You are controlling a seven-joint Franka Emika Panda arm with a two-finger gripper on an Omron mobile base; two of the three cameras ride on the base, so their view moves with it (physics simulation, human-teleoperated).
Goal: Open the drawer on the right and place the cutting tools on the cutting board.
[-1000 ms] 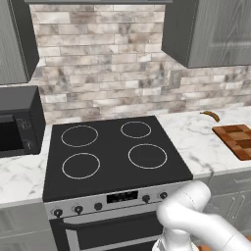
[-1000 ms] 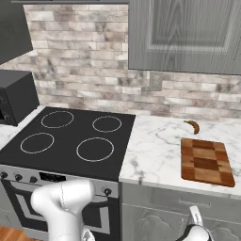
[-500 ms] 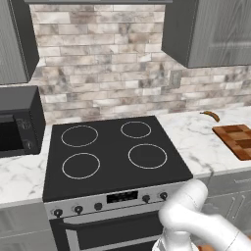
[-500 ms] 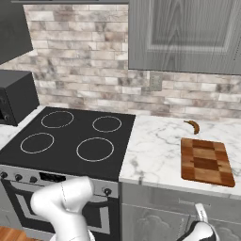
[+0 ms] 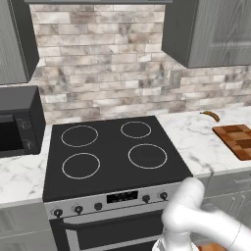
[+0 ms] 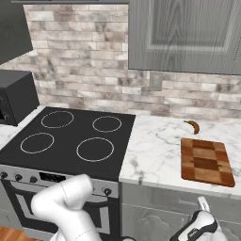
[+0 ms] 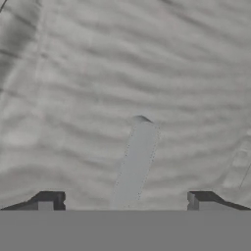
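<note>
Grey wood-grain fills the space between the jaws: in the hand view the gripper (image 7: 125, 201) stands wide open with nothing in it, its two dark fingertips (image 7: 48, 200) set well apart on either side of a slim pale bar handle (image 7: 135, 162) that runs away from them across the drawer front (image 7: 147, 63). The handle lies between the tips but I cannot tell whether they reach past it or stop short of it. In the right base view the hand (image 6: 200, 228) sits low in front of the grey panels under the right-hand counter.

The risks, as I judge them: the handle is narrow, smooth and sits slantwise to the jaws, so a close made too shallow could pinch only its edge and slip off when the pull starts. A pull not square to the panel could bind the drawer or drag the tips off. The cutting tools cannot be seen with the front shut, so their lie inside is unknown.

Farther out, the counter (image 6: 155, 155) is white marble with grey veins, smooth and flat. On it, to the right, lies the cutting board (image 6: 205, 161), a thick reddish-brown block in a checkered pattern, bare on top; its corner also shows in the left base view (image 5: 238, 139). Just beyond its far edge rests a small curved brown-orange thing (image 6: 192, 126). To the left sits the black glass cooktop (image 6: 70, 139) with four ring marks, backed by rough grey-brown brick
</note>
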